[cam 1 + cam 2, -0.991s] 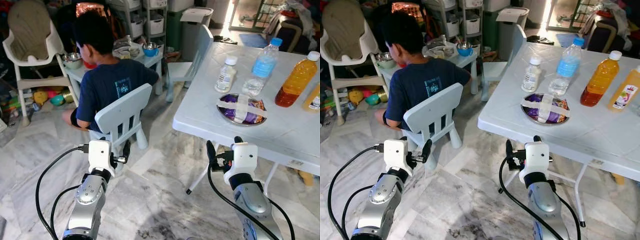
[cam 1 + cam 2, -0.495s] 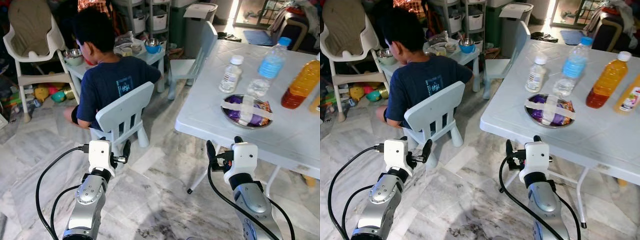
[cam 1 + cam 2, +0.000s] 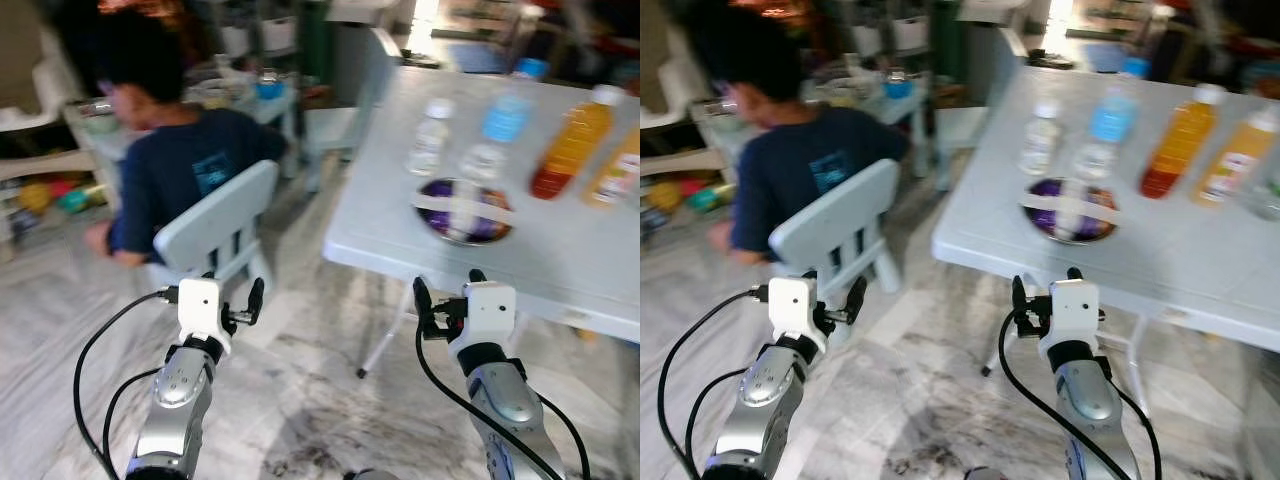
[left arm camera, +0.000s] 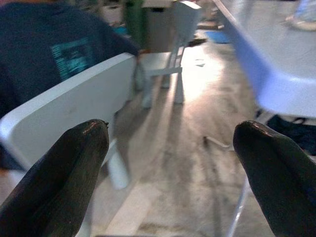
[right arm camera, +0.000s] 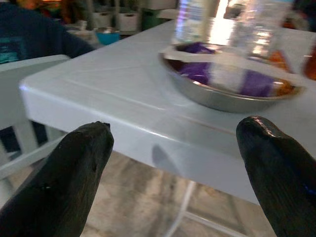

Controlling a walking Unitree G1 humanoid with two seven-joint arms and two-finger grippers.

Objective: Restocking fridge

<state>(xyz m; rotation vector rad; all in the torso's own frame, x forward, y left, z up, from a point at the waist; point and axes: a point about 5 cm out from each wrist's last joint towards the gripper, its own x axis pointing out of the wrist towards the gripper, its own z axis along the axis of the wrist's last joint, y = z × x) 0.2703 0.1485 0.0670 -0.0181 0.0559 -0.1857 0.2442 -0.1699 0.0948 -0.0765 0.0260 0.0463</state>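
The picture is blurred. On the white table (image 3: 560, 270) stand a small pale bottle (image 3: 428, 137), a blue-capped water bottle (image 3: 500, 128), an orange juice bottle (image 3: 568, 155) and another orange bottle (image 3: 620, 175) at the right edge. In front of them sits a metal bowl (image 3: 463, 210) with purple packets under tape strips. My right gripper (image 3: 448, 285) is open, held low just before the table's near edge, level with the bowl (image 5: 232, 89). My left gripper (image 3: 212, 292) is open too, with nothing in it, behind a small white chair (image 4: 74, 108).
A person in a dark blue shirt (image 3: 180, 170) sits on the small white chair (image 3: 210, 225) at a low table (image 3: 250, 100) with bowls, close to my left. A second small chair (image 3: 350, 110) stands beyond. Marble floor (image 3: 320, 400) lies between chair and table.
The whole view has swung and blurred, so the camera is moving; the table and bottles now sit further left in the picture. Both grippers hold the same open pose.
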